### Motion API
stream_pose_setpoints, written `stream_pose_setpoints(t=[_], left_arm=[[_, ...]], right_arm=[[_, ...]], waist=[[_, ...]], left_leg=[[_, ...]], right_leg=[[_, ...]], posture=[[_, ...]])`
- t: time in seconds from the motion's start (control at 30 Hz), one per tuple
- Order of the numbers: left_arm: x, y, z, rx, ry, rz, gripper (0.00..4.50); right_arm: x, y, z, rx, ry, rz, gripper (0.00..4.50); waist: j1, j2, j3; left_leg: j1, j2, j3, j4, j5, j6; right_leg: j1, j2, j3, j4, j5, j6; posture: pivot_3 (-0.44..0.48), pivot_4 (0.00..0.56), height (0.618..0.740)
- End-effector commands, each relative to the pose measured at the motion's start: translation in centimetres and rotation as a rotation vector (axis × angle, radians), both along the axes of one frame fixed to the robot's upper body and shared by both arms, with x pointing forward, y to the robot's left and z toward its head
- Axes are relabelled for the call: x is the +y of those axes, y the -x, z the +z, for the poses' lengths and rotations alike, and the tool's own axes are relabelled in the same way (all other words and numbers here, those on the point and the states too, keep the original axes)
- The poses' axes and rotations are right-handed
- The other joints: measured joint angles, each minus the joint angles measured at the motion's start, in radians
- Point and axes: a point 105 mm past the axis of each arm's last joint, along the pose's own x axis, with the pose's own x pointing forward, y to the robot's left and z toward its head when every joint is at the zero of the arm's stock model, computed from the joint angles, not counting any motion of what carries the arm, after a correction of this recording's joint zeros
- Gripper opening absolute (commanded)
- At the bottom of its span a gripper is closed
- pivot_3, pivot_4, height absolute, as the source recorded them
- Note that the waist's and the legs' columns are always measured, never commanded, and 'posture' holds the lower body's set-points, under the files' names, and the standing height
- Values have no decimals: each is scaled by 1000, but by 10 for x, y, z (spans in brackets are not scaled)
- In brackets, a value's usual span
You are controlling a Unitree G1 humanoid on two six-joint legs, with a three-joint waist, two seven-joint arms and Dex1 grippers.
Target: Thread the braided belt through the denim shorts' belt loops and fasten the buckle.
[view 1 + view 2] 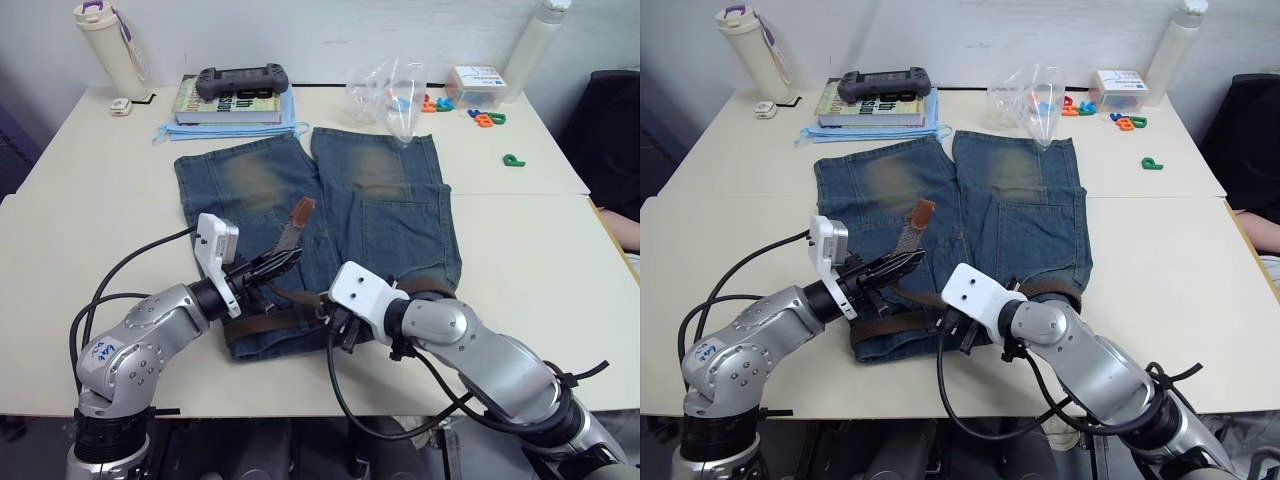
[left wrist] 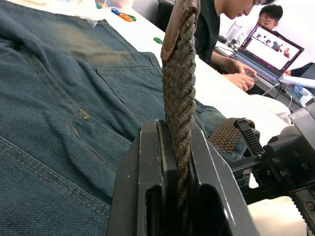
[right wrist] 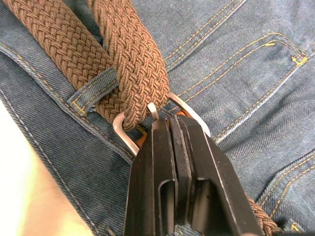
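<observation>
Lying flat mid-desk, the denim shorts (image 1: 330,230) have their waistband toward the near edge and legs pointing to the far edge. The braided belt (image 3: 123,59) runs along the waistband; in the right wrist view it passes under one of the belt loops (image 3: 93,88) and doubles back through the buckle (image 3: 147,123). The right gripper (image 3: 170,130) is clenched at the buckle, fingers pressed together over its metal frame, but exactly what is pinched is hidden by the fingers. The left gripper (image 2: 177,142) grasps the belt's free end, strap clamped edge-on between both fingers and rising up to a tan leather tip (image 1: 301,209), cut off in the left wrist view. Much of the waistband is hidden behind both arms.

Along the far edge: a book (image 1: 232,103) with a black controller (image 1: 243,80) on it, a clear plastic bag (image 1: 395,95), coloured letter shapes (image 1: 490,118), two bottles (image 1: 105,40). People at a laptop (image 2: 268,46) sit beyond the desk.
</observation>
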Motion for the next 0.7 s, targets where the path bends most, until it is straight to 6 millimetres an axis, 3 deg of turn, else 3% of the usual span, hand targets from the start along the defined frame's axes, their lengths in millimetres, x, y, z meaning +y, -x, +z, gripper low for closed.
stream_pose_setpoints(t=[0.03, 0.7], left_arm=[[-5, 5, 14, -67, 13, -24, 0], [-22, 10, 25, -116, 33, -106, 0]], right_arm=[[7, 5, 0, -12, -6, 35, 104], [13, 9, -23, 57, 108, 65, 104]], waist=[[0, 0, 0], [-4, 0, 0]], left_leg=[[0, 0, 0, 0, 0, 0], [1, 0, 0, 0, 0, 0]], right_leg=[[0, 0, 0, 0, 0, 0], [0, 0, 0, 0, 0, 0]], posture=[[0, 150, 667], [0, 150, 667]])
